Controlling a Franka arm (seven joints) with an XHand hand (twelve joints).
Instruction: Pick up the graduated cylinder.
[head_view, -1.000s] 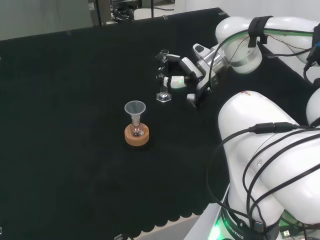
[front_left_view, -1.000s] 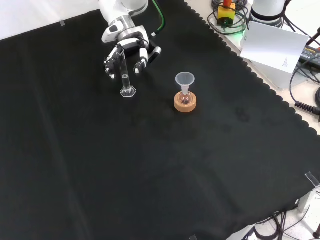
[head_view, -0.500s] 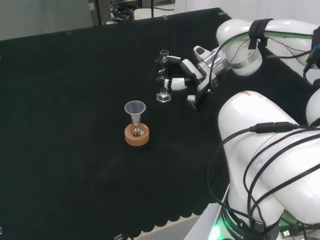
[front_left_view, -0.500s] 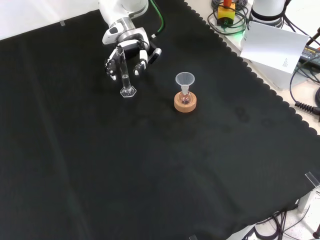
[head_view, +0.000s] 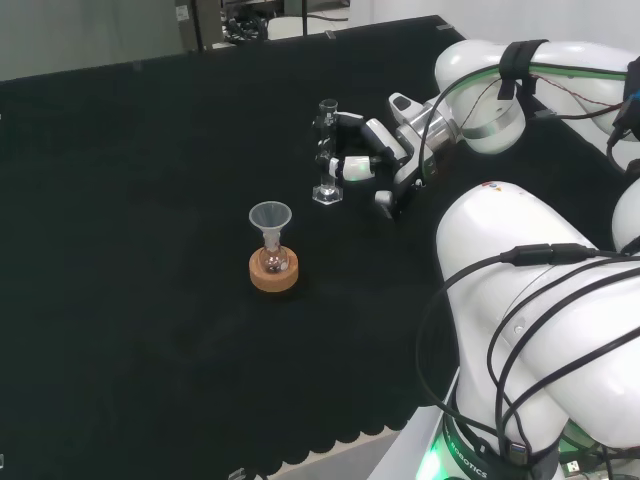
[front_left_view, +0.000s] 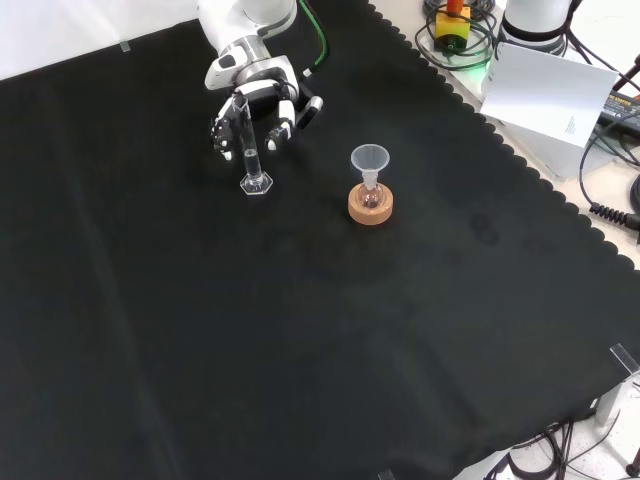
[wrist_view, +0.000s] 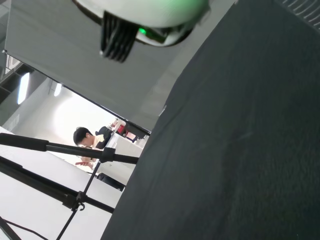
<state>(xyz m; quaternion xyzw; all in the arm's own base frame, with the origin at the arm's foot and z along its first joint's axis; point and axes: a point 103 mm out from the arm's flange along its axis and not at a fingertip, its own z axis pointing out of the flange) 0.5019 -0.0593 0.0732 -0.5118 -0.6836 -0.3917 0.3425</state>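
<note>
a funnel (front_left_view: 369, 159) sits in a small flask (front_left_view: 370, 196) on a cork ring (front_left_view: 370, 208). the hand (front_left_view: 262, 100) curls its fingers (head_view: 352, 167) around the upright graduated cylinder (front_left_view: 247, 148).

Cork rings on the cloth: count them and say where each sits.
1. The cork ring sits under the small flask carrying a funnel, right of the graduated cylinder in the front view.

Even, bright overhead light falls on the matte cloth (front_left_view: 300, 330), which swallows shadows. Beside the hand (front_left_view: 262, 100), the clear cylinder (front_left_view: 248, 150) shows faint glints. Close to the wrist camera, the hand's white part (wrist_view: 145, 12) is blurred, lit green.
</note>
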